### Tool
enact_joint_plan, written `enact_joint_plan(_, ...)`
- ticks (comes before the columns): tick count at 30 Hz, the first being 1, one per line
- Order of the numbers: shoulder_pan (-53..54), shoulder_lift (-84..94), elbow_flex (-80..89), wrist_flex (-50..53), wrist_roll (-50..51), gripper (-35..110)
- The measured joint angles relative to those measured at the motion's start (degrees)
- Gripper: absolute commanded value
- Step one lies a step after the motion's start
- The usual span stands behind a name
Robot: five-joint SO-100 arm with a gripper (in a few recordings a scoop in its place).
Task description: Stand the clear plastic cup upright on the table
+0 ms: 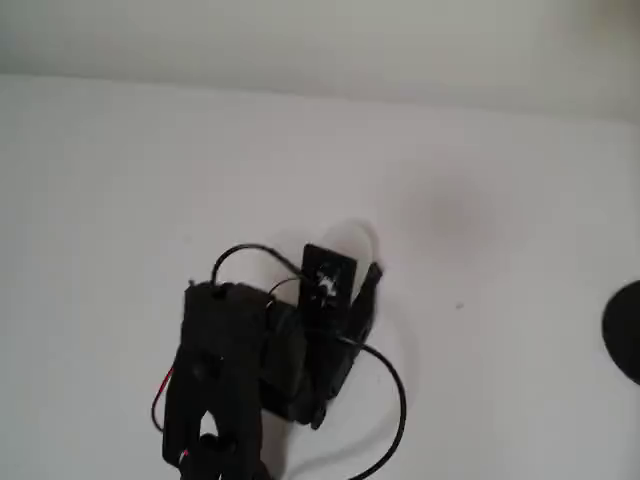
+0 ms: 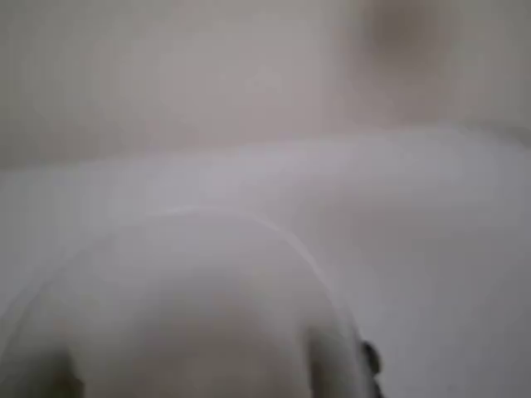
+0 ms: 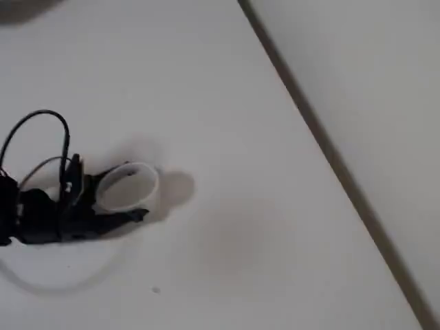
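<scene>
The clear plastic cup (image 3: pixel 127 180) shows as a whitish round rim with its mouth turned upward, low over the white table (image 3: pixel 240 137). A shadow lies just to its right. My black gripper (image 3: pixel 134 194) reaches in from the left, its fingers on either side of the cup, shut on it. In the overhead view the cup (image 1: pixel 358 238) is a faint outline at the tip of the gripper (image 1: pixel 358 262). In the wrist view the cup (image 2: pixel 191 290) is a blurred dome between the dark fingertips (image 2: pixel 367 361). I cannot tell whether its base touches the table.
A dark round object (image 1: pixel 625 330) sits at the right edge of the overhead view. The pale grey wall (image 1: pixel 300 40) borders the table's far side. A faint grey smudge (image 1: pixel 455 215) marks the table (image 1: pixel 120 180) right of the cup. Black cables loop around the arm (image 1: pixel 225 370).
</scene>
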State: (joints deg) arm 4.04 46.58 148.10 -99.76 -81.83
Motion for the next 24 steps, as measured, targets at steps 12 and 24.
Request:
enact_joint_plan(12,0.7,-7.4,-5.3,-1.5,-4.0,65)
enact_joint_plan(24,1.1,-8.3,-7.6,-1.3,-5.3,78)
